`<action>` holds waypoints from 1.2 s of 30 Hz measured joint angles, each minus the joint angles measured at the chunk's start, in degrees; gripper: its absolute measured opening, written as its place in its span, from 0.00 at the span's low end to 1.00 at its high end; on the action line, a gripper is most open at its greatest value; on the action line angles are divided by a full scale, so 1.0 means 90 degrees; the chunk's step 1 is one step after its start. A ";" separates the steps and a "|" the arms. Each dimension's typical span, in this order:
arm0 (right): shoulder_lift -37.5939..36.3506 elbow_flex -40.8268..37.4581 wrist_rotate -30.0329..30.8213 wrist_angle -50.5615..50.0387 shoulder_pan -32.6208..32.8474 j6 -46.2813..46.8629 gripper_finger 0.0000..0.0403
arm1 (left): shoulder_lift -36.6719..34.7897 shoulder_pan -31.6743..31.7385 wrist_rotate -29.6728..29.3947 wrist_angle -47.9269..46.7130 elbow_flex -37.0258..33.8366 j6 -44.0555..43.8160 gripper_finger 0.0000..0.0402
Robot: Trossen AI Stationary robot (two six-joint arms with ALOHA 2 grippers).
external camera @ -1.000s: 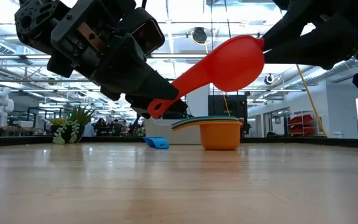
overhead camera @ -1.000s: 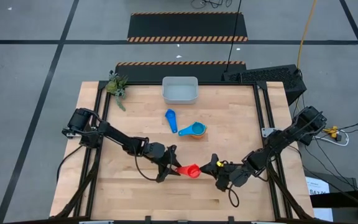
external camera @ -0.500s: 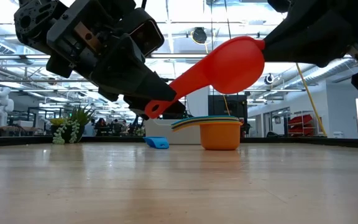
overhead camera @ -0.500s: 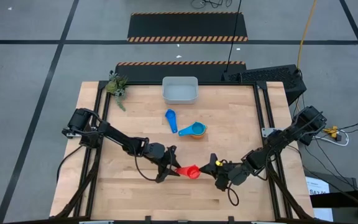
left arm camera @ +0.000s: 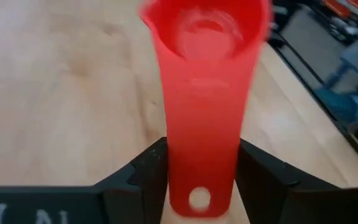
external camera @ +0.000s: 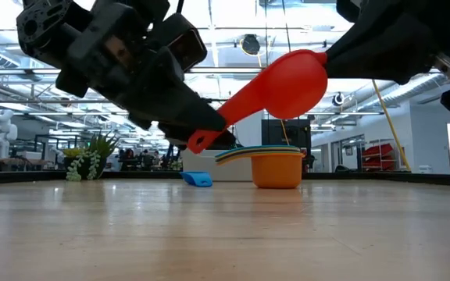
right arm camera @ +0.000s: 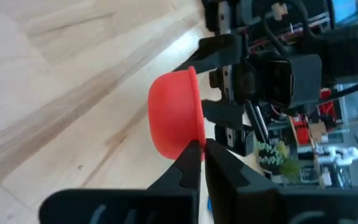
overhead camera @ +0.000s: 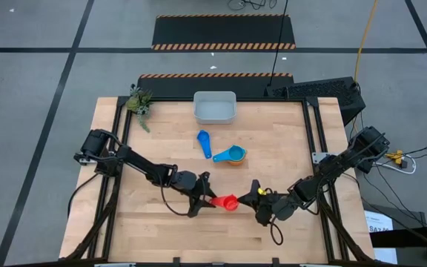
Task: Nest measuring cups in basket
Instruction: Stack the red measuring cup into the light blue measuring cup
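Holding red cup (overhead camera: 230,202) above table (overhead camera: 273,148) front-centre: left gripper (overhead camera: 205,202) pinching handle, right gripper (overhead camera: 249,197) pressed together on rim. Lying beyond: blue scoop (overhead camera: 204,143), nested stack (overhead camera: 232,155), basket (overhead camera: 214,107), plant (overhead camera: 139,102).

Red measuring cup (right arm camera: 174,121) at frame centre, bowl's rounded underside facing the camera, right pincer (right arm camera: 202,151) pinched shut on its rim at lower centre, left pincer (right arm camera: 219,78) behind at upper right, pale wooden counter (right arm camera: 55,87) filling the left.
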 joint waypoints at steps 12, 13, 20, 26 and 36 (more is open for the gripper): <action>-0.0082 0.0000 0.0025 -0.0168 0.0036 0.0769 0.00 | -0.0976 -0.0087 -0.0753 -0.0750 0.0021 0.1096 0.67; -0.0124 0.0000 0.0026 -0.0145 0.0023 0.0853 0.00 | -0.1122 -0.0093 -0.0873 -0.0954 0.0023 0.1226 0.67; -0.0664 0.0000 0.0456 -0.0312 -0.0007 0.1483 0.00 | -0.2228 -0.0251 -0.2104 -0.2512 0.0013 0.1716 0.67; -0.1287 0.0000 0.0642 -0.0814 -0.0070 0.2326 0.00 | -0.2746 -0.0304 -0.3491 -0.3482 0.0018 0.1463 0.67; -0.1774 0.0000 0.0988 -0.1514 -0.0070 0.3807 0.00 | -0.3453 -0.0423 -0.4261 -0.4955 -0.0348 0.0737 0.56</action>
